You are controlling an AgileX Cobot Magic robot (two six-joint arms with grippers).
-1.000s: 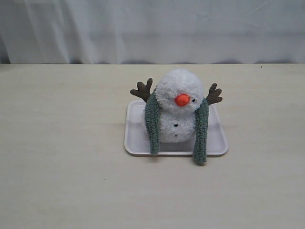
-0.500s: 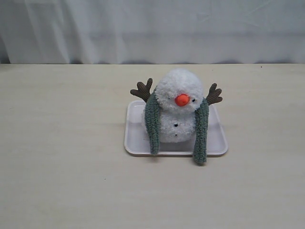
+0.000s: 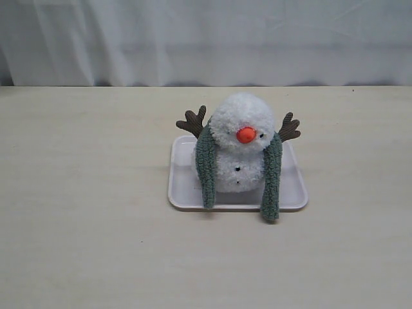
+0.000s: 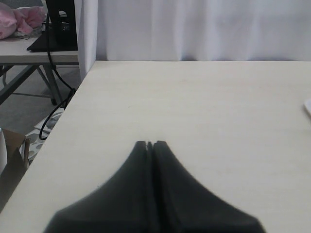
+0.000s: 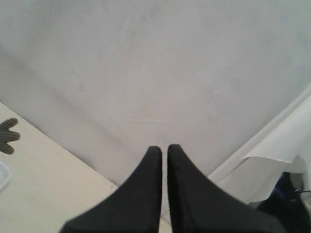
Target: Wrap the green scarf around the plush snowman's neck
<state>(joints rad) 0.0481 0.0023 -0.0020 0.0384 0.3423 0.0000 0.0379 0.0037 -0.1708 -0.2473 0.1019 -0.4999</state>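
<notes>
Here's the plush snowman [image 3: 241, 122], sitting upright in the middle of the table [image 3: 84, 193] on a white tray [image 3: 183, 187], orange nose [image 3: 246, 134] facing the near side. The green scarf [image 3: 206, 167] is on him: it runs behind the neck and both tails hang down his front, one on the left of the body, one on the right. The left tail ends at the tray's near rim, while the right tail is longer and spills over that rim onto the table. Neither arm shows in the exterior view. The left gripper [image 4: 150, 144] hovers over bare table far out to the left, fingers pressed together and holding nothing. The right gripper [image 5: 162, 148] points toward the white curtain [image 3: 193, 38] at the far side, fingers all but closed with only a sliver between them, also empty, and one brown branch arm [image 5: 7, 136] peeks in at the edge of its view. My read is that the drape is done and the scarf sits where it should. The tails aren't crossed or wound across the throat, so if a full wrap is wanted, one more pass remains.
</notes>
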